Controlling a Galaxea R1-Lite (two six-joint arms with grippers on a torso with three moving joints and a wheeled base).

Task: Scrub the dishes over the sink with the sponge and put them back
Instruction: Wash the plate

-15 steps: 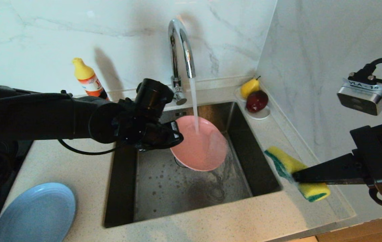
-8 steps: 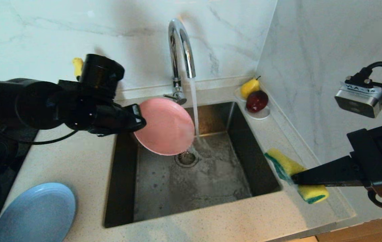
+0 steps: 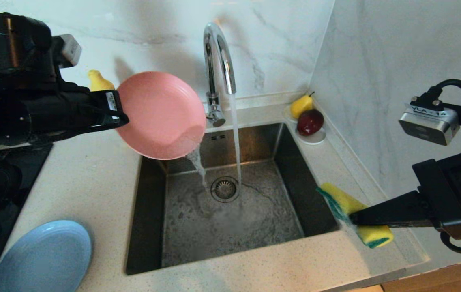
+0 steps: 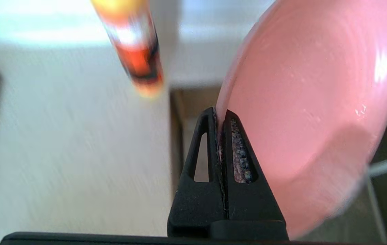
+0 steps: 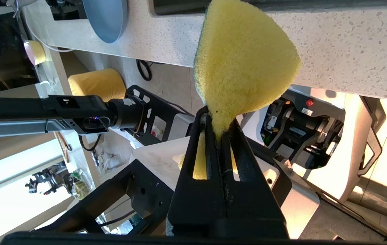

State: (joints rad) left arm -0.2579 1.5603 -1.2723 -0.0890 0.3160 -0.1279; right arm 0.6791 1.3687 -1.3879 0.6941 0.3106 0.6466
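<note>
Pear (image 3: 301,105), apple (image 3: 310,121) — yellow-capped bottle (image 3: 99,80)

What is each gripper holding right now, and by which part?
The left gripper pinches the pink plate by its rim. The right gripper squeezes the sponge across its middle.

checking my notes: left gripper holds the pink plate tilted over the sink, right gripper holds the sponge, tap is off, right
One thing is wrong: the tap is running, as the head view shows, with a stream falling to the sink. The rest stands: the left gripper grips the tilted pink plate by its rim, and the right gripper holds the sponge.
</note>
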